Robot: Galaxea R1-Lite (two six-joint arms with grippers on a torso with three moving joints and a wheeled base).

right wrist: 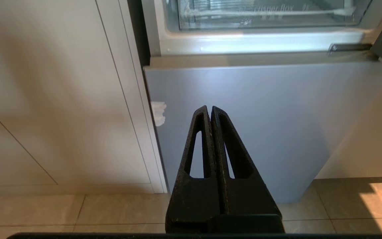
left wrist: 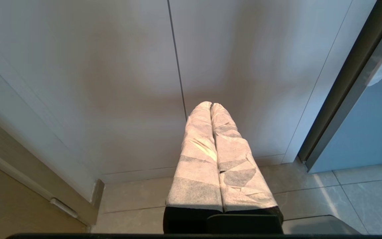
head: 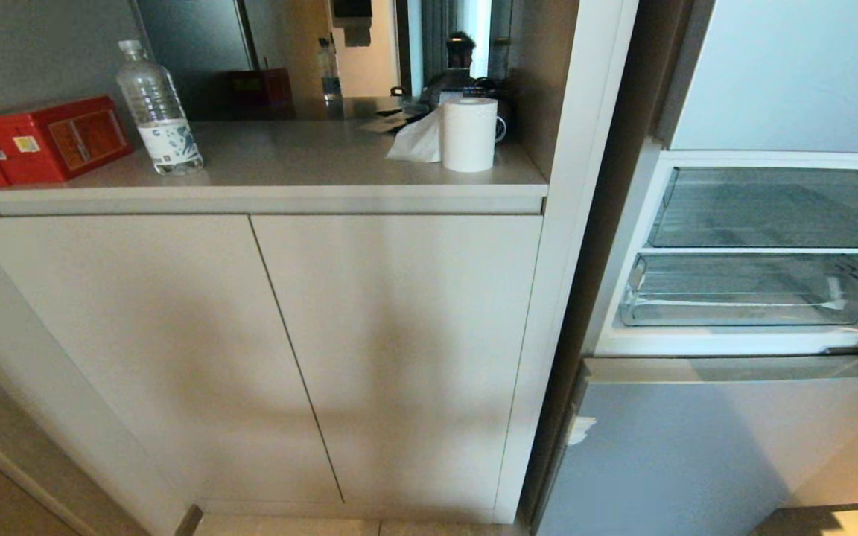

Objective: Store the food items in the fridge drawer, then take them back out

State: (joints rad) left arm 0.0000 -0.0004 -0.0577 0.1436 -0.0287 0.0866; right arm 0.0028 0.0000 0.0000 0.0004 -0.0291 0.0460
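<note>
Closest in, both grippers hang low and parked, out of the head view: the left gripper (left wrist: 211, 106), its fingers wrapped in white cloth, is pressed closed on nothing and faces the white cabinet (head: 265, 335), while the right gripper (right wrist: 210, 109), bare black, is likewise closed and empty in front of the fridge's lower pale blue panel (right wrist: 260, 126). Beyond that panel the fridge (head: 794, 82) stands open at its middle section, with a bit of white tape (head: 580, 429) at the panel's edge. Inside, the clear fridge drawer (head: 757, 298) sits pushed in beneath another transparent bin (head: 779, 208); no food items show in it or anywhere else in view. Farther left, the bench (head: 287, 160) over the cabinet carries a red box (head: 45, 139), a water bottle (head: 157, 108) and a paper roll (head: 468, 134). By my reading this is the approach stage, nothing stored yet. Next, an arm likely must rise to the drawer's front lip, open its gripper and pull the drawer out, and the food must first be found.
</note>
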